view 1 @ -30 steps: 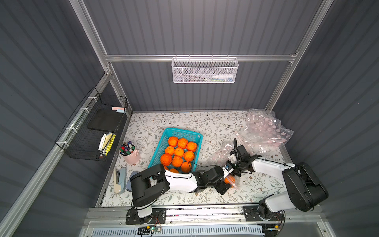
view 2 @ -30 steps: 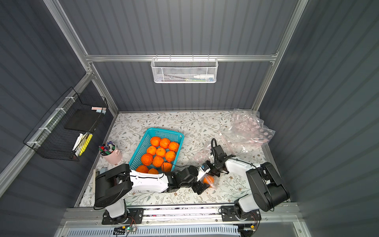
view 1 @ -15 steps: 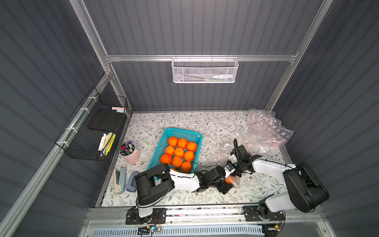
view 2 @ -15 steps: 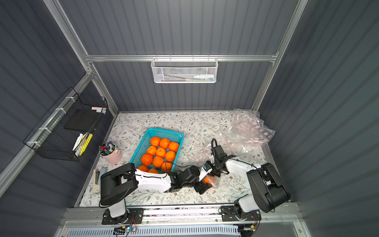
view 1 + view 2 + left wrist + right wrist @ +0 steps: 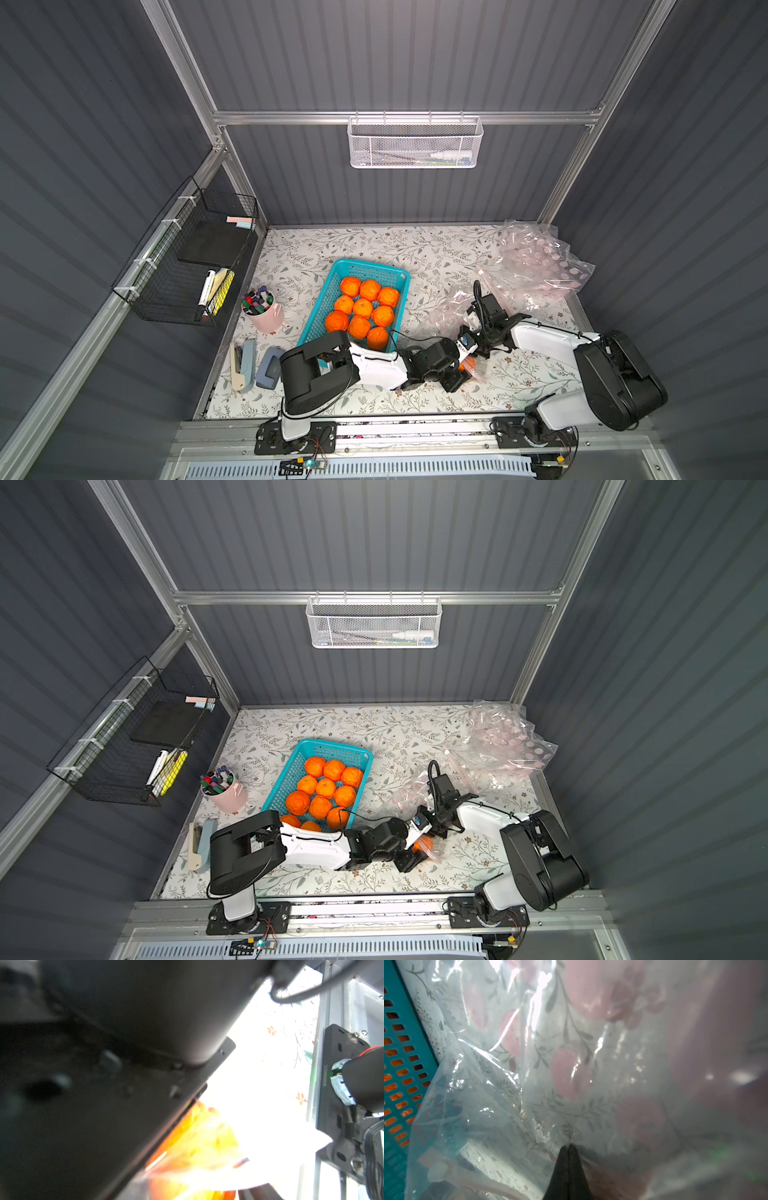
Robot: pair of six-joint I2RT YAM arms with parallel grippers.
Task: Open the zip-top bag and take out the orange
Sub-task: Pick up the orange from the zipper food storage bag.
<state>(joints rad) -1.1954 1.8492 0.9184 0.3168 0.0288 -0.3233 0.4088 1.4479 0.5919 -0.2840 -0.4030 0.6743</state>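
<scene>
Where the two arms meet, near and right of centre on the floral-patterned surface (image 5: 374,243), sits the round orange (image 5: 470,365). It is wrapped in the near end of the clear zip-top plastic bag with pink dots (image 5: 451,305). The left wrist view shows its peel through the film.

Right pincer (image 5: 568,1152): black tips pressed together on a fold of the bag. The film drapes across nearly the whole right wrist view, with only the floral print and a teal wall readable through it.

Left pincer (image 5: 462,372): right at the orange, on its near-left side. Its own dark, blurred body fills most of the left wrist view and hides the tips. Cannot tell whether the jaws grip the fruit or stand off it.

Surroundings:
- Teal plastic mesh basket (image 5: 365,266), left of the bag, loaded with loose oranges (image 5: 362,307). The left arm (image 5: 374,370) crosses over its near corner and covers part of it.
- Heap of crumpled clear pink-dotted bags (image 5: 536,266), far right, just beside the right arm's wrist.
- Pink cup of marker pens (image 5: 266,318), left of the basket.
- Beige-and-blue stapler (image 5: 243,365) and grey-blue hole punch (image 5: 270,368), near left, well apart from the bag.
- Black wire rack (image 5: 187,257) on the left wall; white mesh basket (image 5: 415,143) on the far wall.
</scene>
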